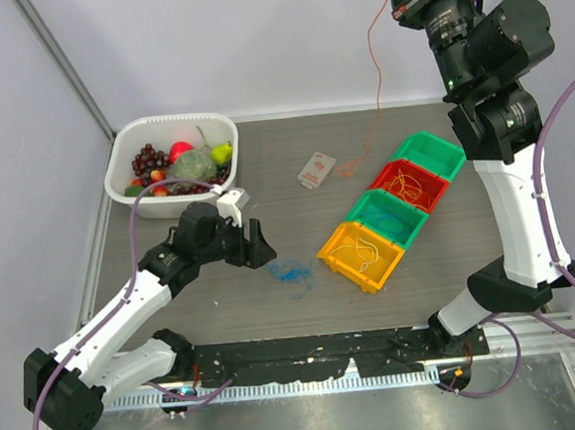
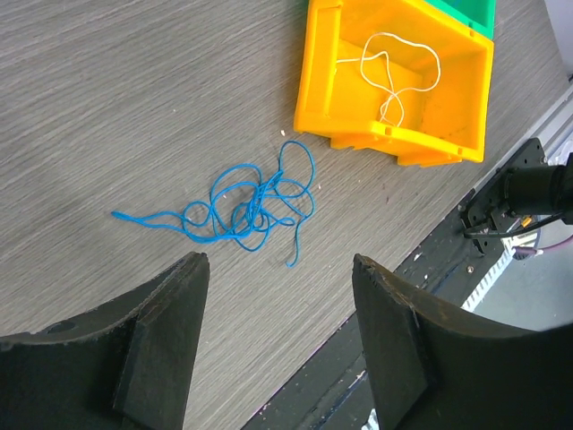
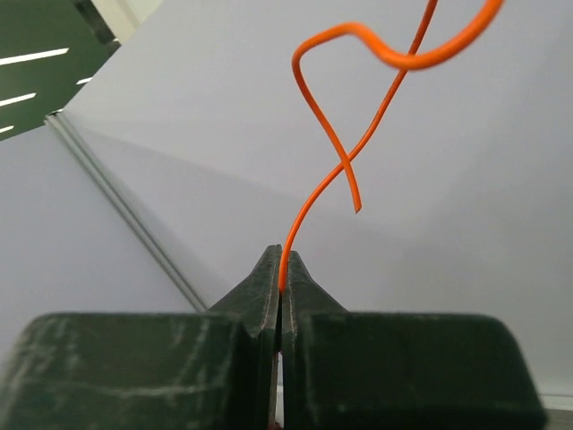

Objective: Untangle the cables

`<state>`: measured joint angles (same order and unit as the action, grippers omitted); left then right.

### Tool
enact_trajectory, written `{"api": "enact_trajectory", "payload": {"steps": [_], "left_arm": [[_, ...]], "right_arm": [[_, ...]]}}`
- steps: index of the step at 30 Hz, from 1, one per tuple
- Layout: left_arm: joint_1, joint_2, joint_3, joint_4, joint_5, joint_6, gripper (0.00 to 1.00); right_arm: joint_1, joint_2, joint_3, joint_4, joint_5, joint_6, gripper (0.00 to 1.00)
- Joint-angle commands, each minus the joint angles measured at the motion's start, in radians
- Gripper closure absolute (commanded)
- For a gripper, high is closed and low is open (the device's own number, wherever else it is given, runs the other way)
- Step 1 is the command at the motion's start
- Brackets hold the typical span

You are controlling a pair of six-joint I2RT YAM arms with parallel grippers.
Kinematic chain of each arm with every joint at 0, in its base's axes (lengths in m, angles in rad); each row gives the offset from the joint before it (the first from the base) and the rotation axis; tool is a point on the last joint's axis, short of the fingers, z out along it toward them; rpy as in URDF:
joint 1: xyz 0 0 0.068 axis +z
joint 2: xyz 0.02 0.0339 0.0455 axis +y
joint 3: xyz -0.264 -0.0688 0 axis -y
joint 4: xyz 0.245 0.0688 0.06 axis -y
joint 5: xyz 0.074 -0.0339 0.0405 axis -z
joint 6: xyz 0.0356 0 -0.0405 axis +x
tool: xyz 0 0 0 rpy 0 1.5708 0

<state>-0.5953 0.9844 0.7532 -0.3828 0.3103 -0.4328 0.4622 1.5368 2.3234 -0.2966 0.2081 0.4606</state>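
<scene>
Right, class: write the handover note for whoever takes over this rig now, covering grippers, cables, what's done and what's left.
Left gripper: open, facing the tangled blue cable on the table.
Right gripper: shut on the orange cable, raised high; its lower end bunched on the table.
Done: white cable in the yellow bin, yellowish cable in the red bin.
Left: untangle blue and orange.

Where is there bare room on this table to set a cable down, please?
Bare table lies between the fruit basket and the white packet, and right of the bins towards the right arm. Crowded: the open left hand by the blue cable and yellow bin; the orange cable, held by the right hand, hangs beside the packet.
</scene>
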Motion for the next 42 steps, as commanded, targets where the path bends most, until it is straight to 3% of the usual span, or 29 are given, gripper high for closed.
{"api": "enact_trajectory", "payload": {"steps": [1,16,23,29,42], "left_arm": [[0.000,-0.003,0.046,-0.027,0.021,0.045,0.31],[0.002,-0.010,0.044,-0.057,0.016,0.097,0.30],[0.008,-0.006,0.040,-0.059,0.018,0.108,0.28],[0.012,0.005,0.051,-0.068,0.021,0.118,0.28],[0.014,0.011,0.038,-0.057,0.032,0.117,0.28]], "right_arm": [[-0.077,0.026,0.002,0.013,-0.012,-0.045,0.99],[-0.375,0.161,0.074,0.039,-0.049,-0.060,0.99],[-0.442,0.190,0.050,0.036,0.000,-0.232,0.99],[-0.499,0.171,-0.062,0.020,0.031,-0.269,0.99],[-0.531,0.057,-0.547,0.076,0.119,-0.277,0.99]]}}
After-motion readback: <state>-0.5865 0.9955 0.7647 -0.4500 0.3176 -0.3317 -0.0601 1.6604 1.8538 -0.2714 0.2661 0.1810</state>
